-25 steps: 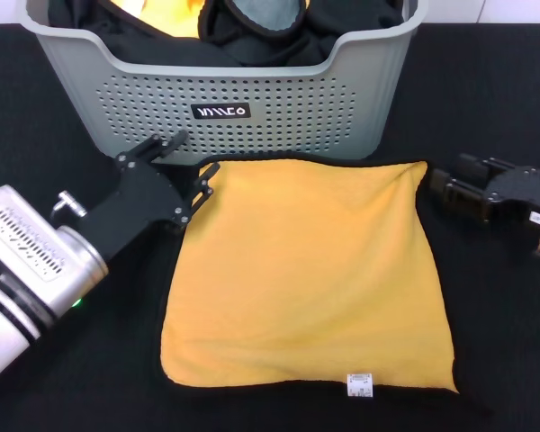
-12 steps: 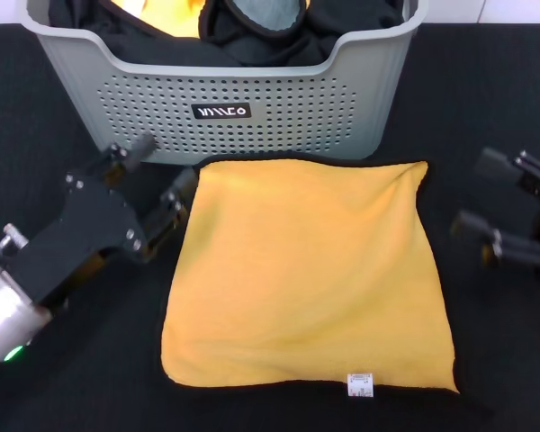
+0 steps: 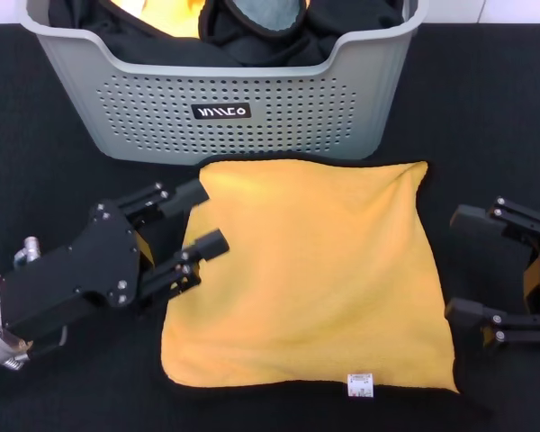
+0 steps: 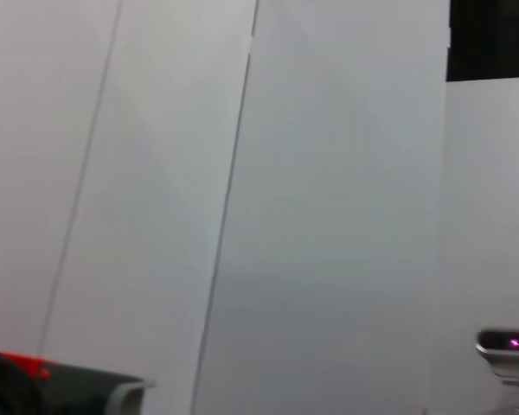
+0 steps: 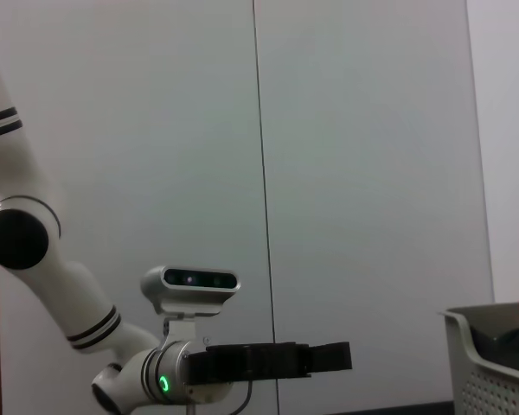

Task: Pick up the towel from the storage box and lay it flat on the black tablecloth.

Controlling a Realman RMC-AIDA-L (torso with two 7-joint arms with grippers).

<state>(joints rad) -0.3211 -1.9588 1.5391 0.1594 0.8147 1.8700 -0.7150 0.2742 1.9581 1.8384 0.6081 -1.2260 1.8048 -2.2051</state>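
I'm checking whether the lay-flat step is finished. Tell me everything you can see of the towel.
The towel is a squarish plush cloth, yellow-orange face up, with black edge trim and a small white tag at its near edge. It lies spread nearly flat on the black tablecloth, just before the storage box. The open left pincer overlaps its left edge; whether it touches is unclear.

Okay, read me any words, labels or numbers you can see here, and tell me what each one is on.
Black label on the front of the storage box: white stylised lettering, cannot be read with confidence.
Small white tag at the near edge of the towel: print too small to read.
Neither wrist view shows any readable text.
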